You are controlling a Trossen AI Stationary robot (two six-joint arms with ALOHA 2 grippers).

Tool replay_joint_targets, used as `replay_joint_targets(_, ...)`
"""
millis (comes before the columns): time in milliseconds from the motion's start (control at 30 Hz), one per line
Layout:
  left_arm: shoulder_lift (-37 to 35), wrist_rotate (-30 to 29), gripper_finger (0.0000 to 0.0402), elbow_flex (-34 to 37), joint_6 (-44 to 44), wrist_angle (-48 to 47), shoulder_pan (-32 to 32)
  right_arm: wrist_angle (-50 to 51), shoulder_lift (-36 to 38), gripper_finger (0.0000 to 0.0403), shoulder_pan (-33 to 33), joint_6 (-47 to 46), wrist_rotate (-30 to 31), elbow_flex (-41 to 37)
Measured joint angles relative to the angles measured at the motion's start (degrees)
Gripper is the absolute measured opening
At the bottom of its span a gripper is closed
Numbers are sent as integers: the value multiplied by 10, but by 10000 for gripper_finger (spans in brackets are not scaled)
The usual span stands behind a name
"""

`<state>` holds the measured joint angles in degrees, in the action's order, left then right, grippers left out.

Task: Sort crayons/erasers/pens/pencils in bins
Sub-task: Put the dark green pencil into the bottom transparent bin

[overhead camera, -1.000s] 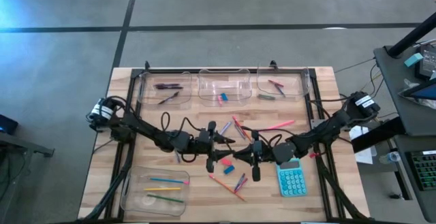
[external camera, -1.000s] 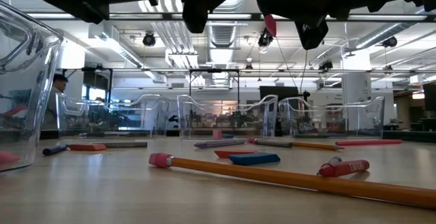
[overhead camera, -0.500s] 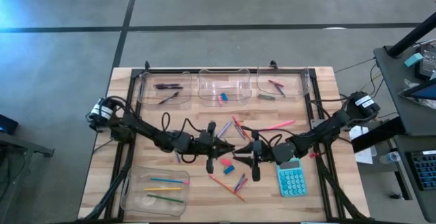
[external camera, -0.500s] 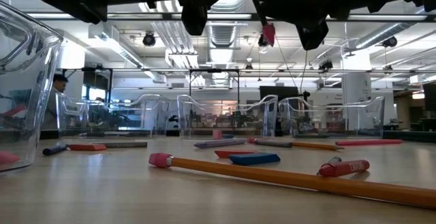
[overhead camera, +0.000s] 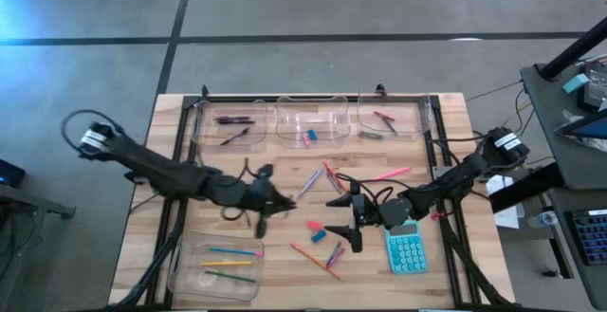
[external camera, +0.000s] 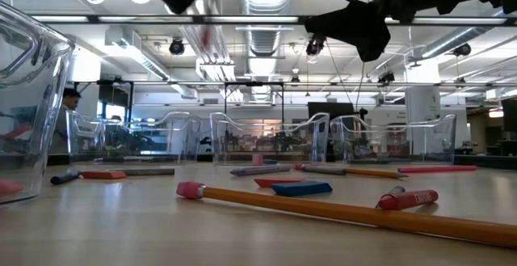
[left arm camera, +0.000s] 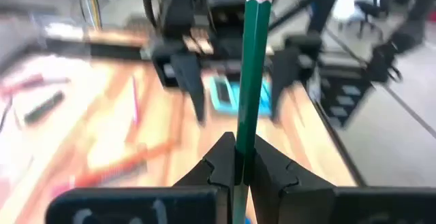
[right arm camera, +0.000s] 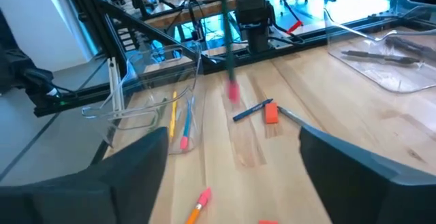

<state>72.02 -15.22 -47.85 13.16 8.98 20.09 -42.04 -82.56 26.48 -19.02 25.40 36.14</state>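
Between the fingers (left arm camera: 269, 166) of the left gripper (left arm camera: 238, 163): one green pencil (left arm camera: 252, 74) with a pink eraser tip, pinched tight, its shaft rising straight out past the fingertips and its tip well beyond them. In the high view this left gripper (overhead camera: 258, 203) sits above the middle-left of the table (overhead camera: 446, 113), just beyond the near-left bin (overhead camera: 185, 279)

Near-left bin, contents: three pencils, yellow, green and blue, lying side by side

Right gripper (right arm camera: 228, 159): fingers (right arm camera: 133, 163) spread wide, nothing between them. In the high view the right gripper (overhead camera: 353, 219) stands at mid-table, apart from the left gripper. Ahead of its fingertips on the wood: a blue stick beside an orange block (right arm camera: 271, 112), and an orange pencil (right arm camera: 197, 205) with pink tip nearer the fingers

Loose on the table around the right gripper, high view: a pink eraser (overhead camera: 314, 225), a blue eraser (overhead camera: 319, 237), an orange pencil (overhead camera: 318, 261), a blue stick (overhead camera: 334, 253), a long pink pencil (overhead camera: 384, 174), further coloured sticks beyond the fingers. Teal calculator (overhead camera: 406, 250) just beside the right arm

Far edge, three bins in a row:
- left bin (overhead camera: 228, 122), dark pens
- middle bin (overhead camera: 311, 120), a pink and a blue eraser
- right bin (overhead camera: 389, 118), short crayons

Low view: orange pencil (external camera: 323, 209) with pink eraser end nearest the camera, red crayon (external camera: 408, 199) beside it, blue eraser (external camera: 300, 188) behind
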Motion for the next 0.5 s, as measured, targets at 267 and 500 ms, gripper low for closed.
replay_joint_targets(267,-93,8,9,-99,179,-375,122,0,0,370,1,-1,-4,0)
replay_joint_targets(500,-22,8,9,-208,241,-501,235,2,0,370,1,-7,-4,0)
